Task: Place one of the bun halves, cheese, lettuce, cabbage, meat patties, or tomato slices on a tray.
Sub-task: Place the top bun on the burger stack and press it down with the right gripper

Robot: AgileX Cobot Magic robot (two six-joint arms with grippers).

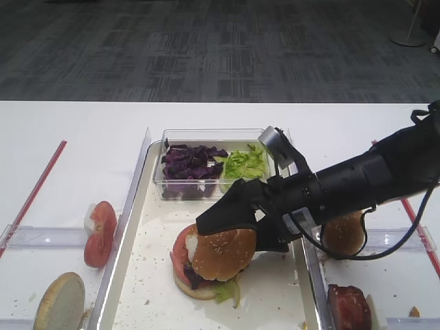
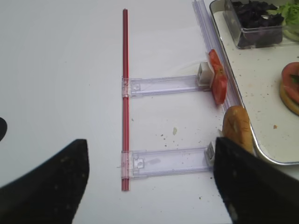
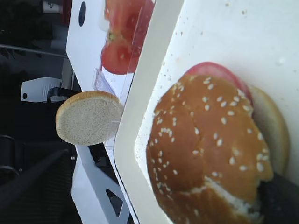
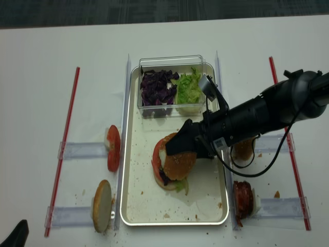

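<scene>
Under right claw [image 1: 230,221], bun top [image 1: 221,253] half hidden.

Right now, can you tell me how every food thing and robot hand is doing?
bun top: on the burger stack, tilted
tray: holds the stack and box
cabbage: in box, left part
lettuce: in box, right part
tomato slice: on edge, outside tray
right gripper: open over bun
left gripper: open, empty

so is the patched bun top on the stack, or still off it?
On. The bun top caps the stacked burger in the tray, tomato and lettuce showing beneath it.
</scene>
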